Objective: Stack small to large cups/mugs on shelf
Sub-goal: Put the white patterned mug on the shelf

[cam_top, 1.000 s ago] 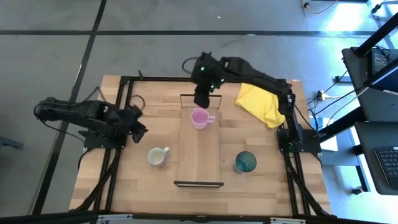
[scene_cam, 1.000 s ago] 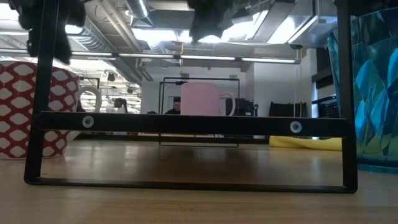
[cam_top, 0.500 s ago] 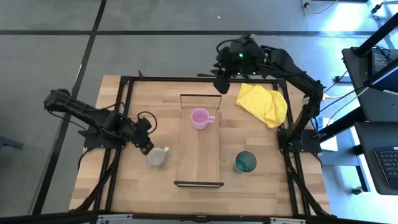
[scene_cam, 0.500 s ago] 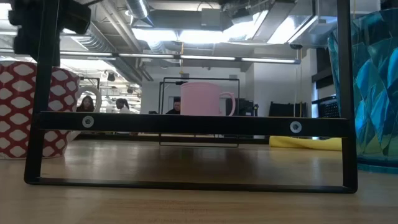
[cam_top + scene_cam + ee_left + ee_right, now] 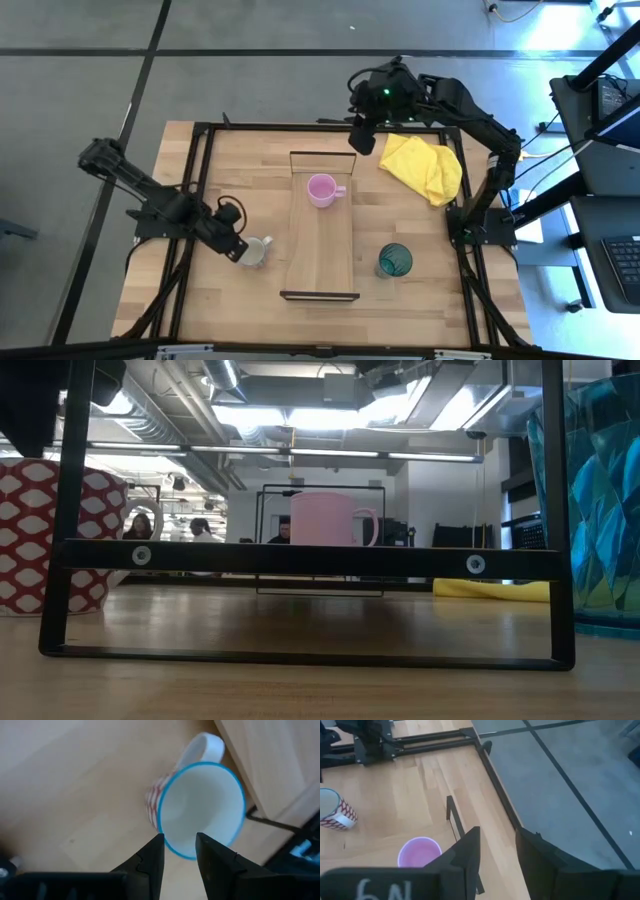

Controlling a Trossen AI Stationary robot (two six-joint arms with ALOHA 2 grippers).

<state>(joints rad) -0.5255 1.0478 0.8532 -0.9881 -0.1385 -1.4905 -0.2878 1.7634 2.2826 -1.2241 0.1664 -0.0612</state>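
The white mug with a red pattern, blue rim and handle stands on the table left of the shelf. My left gripper is open at the mug's left side. In the left wrist view its fingertips straddle the mug's rim. The pink mug stands upright on the shelf's far end. The teal cup stands on the table right of the shelf. My right gripper is open and empty, high above the table's far edge. My left gripper comes at the white mug's rim from above, on the side opposite the handle. One finger is outside the wall and one over the inside. I cannot tell whether they touch it. The mug stands upright on the table.
A yellow cloth lies at the table's far right. Dark metal frames stand at both ends of the shelf, the near one filling the low view. Black rails run along the table's edges.
My left gripper has moved toward the table's near edge, coming down to the white mug's rim. My right gripper has risen from above the pink mug and gone toward the far edge and right. The pink mug has stayed on the shelf.
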